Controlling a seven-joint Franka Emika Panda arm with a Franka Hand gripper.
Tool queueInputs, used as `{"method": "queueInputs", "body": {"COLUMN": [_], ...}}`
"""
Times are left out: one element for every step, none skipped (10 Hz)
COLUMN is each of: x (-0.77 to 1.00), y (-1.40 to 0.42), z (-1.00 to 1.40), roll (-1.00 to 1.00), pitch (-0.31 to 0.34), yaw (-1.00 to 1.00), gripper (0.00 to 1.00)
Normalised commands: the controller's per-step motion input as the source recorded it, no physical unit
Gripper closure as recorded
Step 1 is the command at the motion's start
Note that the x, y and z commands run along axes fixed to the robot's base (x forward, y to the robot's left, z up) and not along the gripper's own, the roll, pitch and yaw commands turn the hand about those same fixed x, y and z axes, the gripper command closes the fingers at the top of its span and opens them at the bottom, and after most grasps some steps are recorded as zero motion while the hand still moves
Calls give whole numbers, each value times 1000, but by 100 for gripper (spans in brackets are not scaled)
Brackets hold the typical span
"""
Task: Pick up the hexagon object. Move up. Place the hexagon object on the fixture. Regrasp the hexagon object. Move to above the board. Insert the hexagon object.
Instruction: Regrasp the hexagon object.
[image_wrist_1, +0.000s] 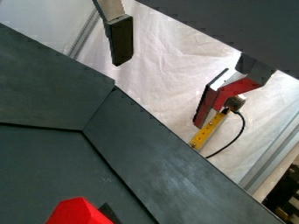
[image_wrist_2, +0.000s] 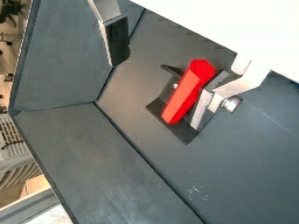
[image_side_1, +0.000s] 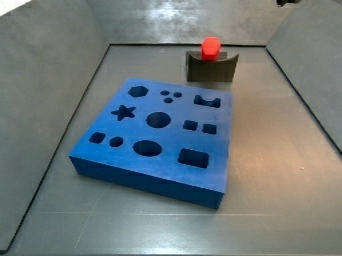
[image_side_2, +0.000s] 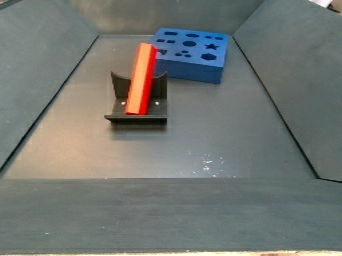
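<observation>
Hovering high over the bin, my gripper (image_wrist_2: 176, 66) stands with its fingers (image_wrist_2: 114, 39) apart, clamped on nothing. Beneath it the hexagon object (image_wrist_2: 184, 89) leans in the fixture (image_side_2: 136, 103), tilted up from its base plate. In a side view the board (image_side_1: 155, 135) lies at seven o'clock from the fixture, well apart.

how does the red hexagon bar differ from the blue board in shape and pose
The hexagon object is a slim bright red bar, while the board is a wide flat blue block with many cut-out holes. The bar leans tilted on the fixture; the board lies flat on the floor, apart from it. Neither is held: the gripper hangs above the bar, its fingers apart and holding nothing.
</observation>
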Motion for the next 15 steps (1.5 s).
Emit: {"method": "queueInputs", "body": {"x": [666, 666, 666, 666, 666, 666, 666, 259, 259, 276, 287, 303, 311, 333, 346], "y": [-54, -54, -54, -54, -54, -54, -54, 44, 45, 41, 32, 24, 21, 9, 1], "z": [-38, -38, -38, -38, -38, -38, -38, -1000, -1000, -1000, -1000, -1000, -1000, -1000, -1000], "roll": [140, 140, 140, 140, 140, 140, 140, -12, -10, 14, 35, 52, 60, 78, 88], "pitch": [62, 62, 62, 62, 62, 63, 63, 114, 113, 84, 63, 37, 26, 2, -8], "yaw": [98, 98, 98, 99, 99, 99, 99, 88, 90, 126, 148, 150, 147, 132, 119], "gripper": [0, 0, 0, 0, 0, 0, 0, 0, 0, 0, 0, 0, 0, 0, 0]}}
